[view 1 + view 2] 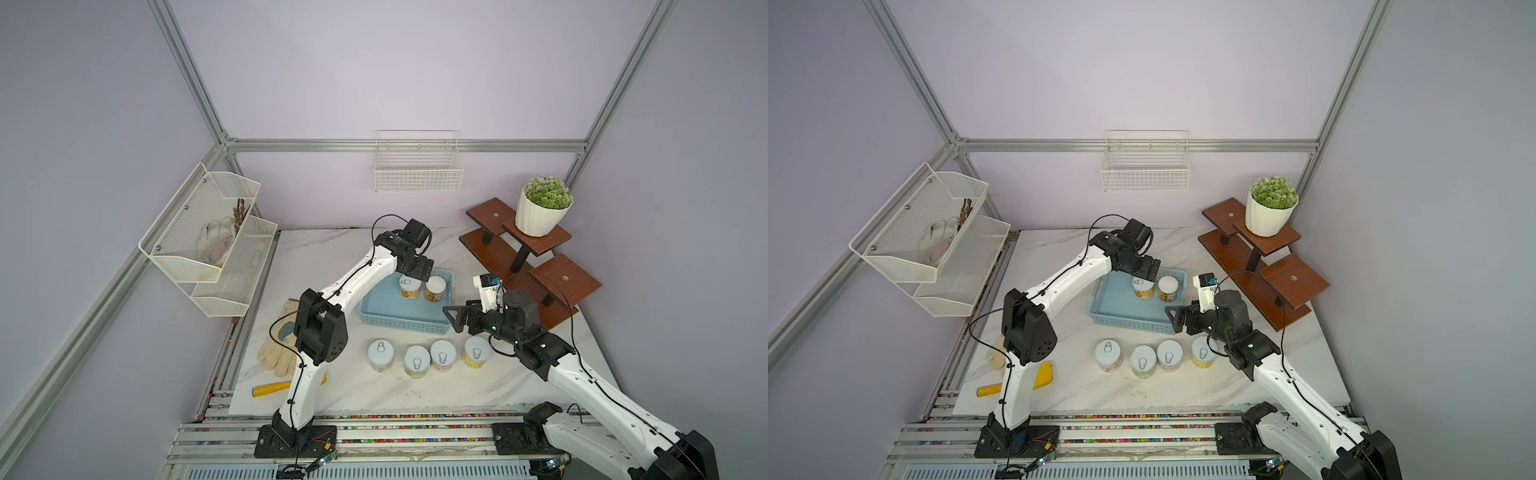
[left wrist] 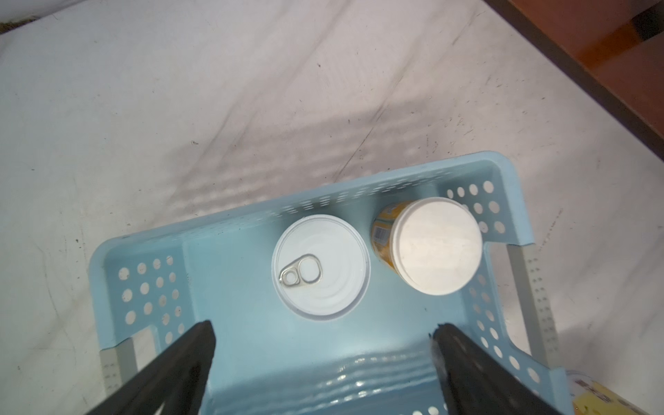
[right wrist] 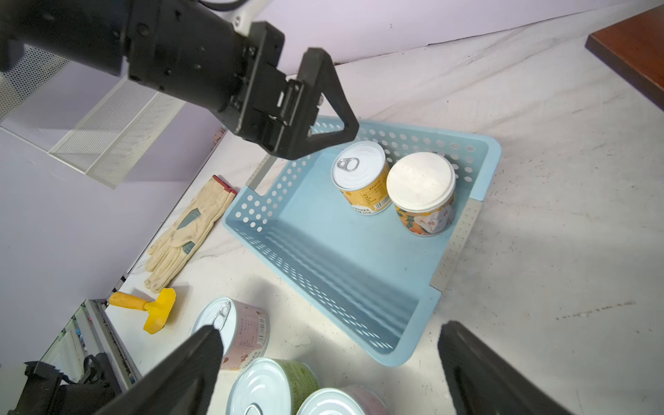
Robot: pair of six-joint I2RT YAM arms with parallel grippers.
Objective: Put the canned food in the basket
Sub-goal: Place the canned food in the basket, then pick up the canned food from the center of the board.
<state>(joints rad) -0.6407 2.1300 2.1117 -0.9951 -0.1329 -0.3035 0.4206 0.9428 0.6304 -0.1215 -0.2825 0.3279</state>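
Now, light blue plastic basket with holes in its sides: flat on the white marble bench, near the middle.
Short round can with a pull-tab lid and yellow label: upright inside the basket, at the far end.
Short round can with a plain white top: upright in the basket too, just beside the pull-tab one, in the far right corner.
Four more short round cans with pull-tab lids: in a row on the bench, in front of the basket, outside it.
Left pincer: wide open, holding nothing, hanging over the basket, close to the pull-tab can.
Right pincer: wide open, empty, by the basket's right side, close to the row of cans.
Pale work glove and yellow-handled tool: on the bench, off to the left.
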